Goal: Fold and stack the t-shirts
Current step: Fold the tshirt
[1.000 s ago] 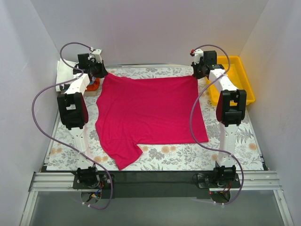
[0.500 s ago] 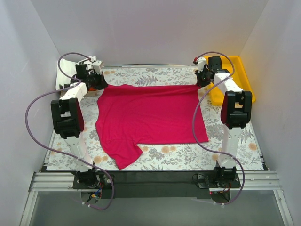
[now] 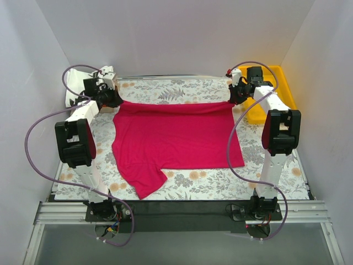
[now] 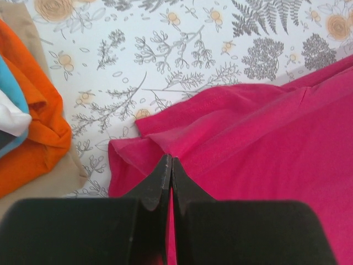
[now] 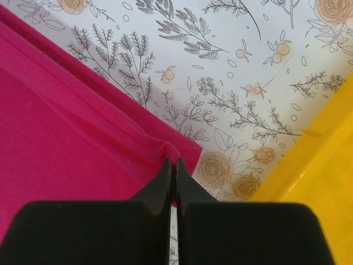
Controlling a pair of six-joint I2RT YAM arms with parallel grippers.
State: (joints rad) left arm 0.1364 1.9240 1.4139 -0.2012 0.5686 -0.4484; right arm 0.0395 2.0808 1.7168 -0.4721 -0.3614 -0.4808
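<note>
Step in hand: I hold the magenta-red t-shirt (image 3: 176, 135) by its two far corners, and I judge the first fold is under way. The shirt lies spread across the middle of the floral tabletop (image 3: 182, 87), with one sleeve pointing near-left.
Left fingers (image 4: 163, 179): clenched on the far-left corner, with cloth puckered at the tips.
Right fingers (image 5: 164, 176): clenched on the far-right corner, near the yellow tray (image 3: 287, 83).
Next move: as I read it, both corners need to keep travelling together toward the near hem at an even pace. If one side lags, the fold will land crooked.
Stack: the folded orange shirt (image 4: 41, 124), light blue shirt (image 4: 14, 91) and white shirt (image 4: 11, 118) sit at the far left, just beside the held corner. That is likely where this shirt goes once folded.
Hard to make out: from overhead, my left arm covers most of that stack. I cannot find the collar or a second sleeve. A tan layer (image 4: 60, 176) lies under the orange shirt, and I cannot tell what it is.
</note>
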